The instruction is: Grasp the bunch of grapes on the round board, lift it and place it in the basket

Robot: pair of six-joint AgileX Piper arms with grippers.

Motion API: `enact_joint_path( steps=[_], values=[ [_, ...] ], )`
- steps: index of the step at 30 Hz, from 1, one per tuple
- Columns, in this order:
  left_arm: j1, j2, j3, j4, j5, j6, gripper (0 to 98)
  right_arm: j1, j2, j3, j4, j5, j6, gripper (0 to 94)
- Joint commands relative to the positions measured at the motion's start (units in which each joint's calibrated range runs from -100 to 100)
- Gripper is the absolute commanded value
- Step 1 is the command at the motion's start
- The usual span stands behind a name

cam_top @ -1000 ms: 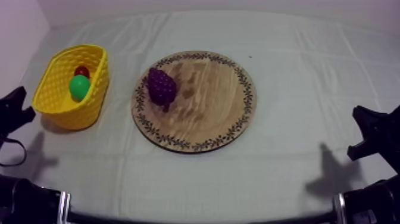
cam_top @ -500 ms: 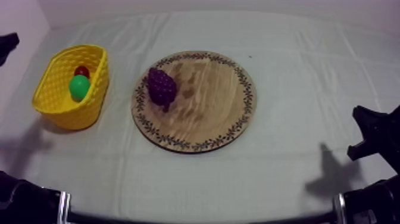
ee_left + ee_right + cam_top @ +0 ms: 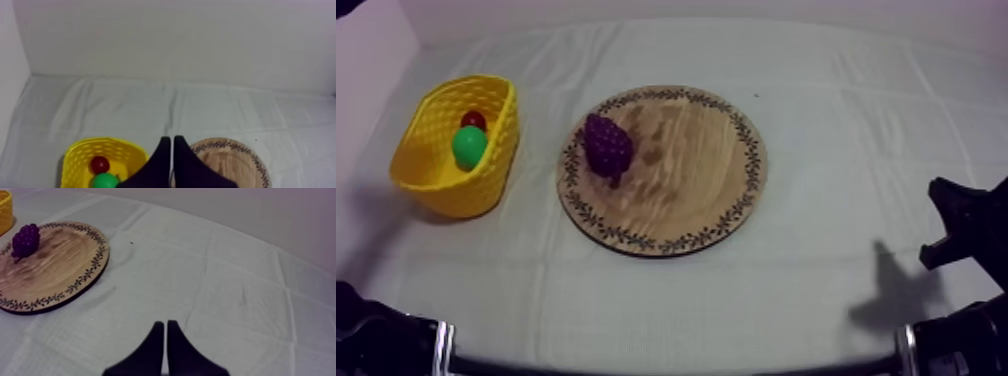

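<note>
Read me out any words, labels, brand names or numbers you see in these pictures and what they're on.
None: no readable text in any view.
The wooden board carries only a leaf-like pattern round its rim, no letters.
The yellow basket, the bunch of grapes and the cloth bear no label, number or sign.

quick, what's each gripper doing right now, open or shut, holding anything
left gripper: shut, holding nothing
right gripper: shut, holding nothing
</note>
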Motion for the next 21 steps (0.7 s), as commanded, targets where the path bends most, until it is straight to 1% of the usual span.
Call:
enact_joint_path(
  steps=[1,8,13,19,21],
  values=[
    [1.38,3.73,-3.55,-0.31,2.4,0.36,0.0,0.02,-0.01,-0.03,0.01,0.0,-0.04,0.4],
    [4.75,10.8,-7.83,-1.03,8.7,2.57,0.0,0.02,-0.01,-0.03,0.01,0.0,-0.04,0.4],
    [6.77,15.6,-9.24,-1.11,12.14,4.31,0.0,0.02,-0.01,-0.03,0.01,0.0,-0.04,0.4],
    [9.79,21.31,-9.91,-1.9,16.36,6.0,0.0,0.02,-0.01,-0.03,0.01,0.0,-0.04,0.4],
    [10.57,22.92,-9.72,-1.88,17.62,6.36,0.0,0.02,-0.01,-0.03,0.01,0.0,-0.04,0.4]
  ],
)
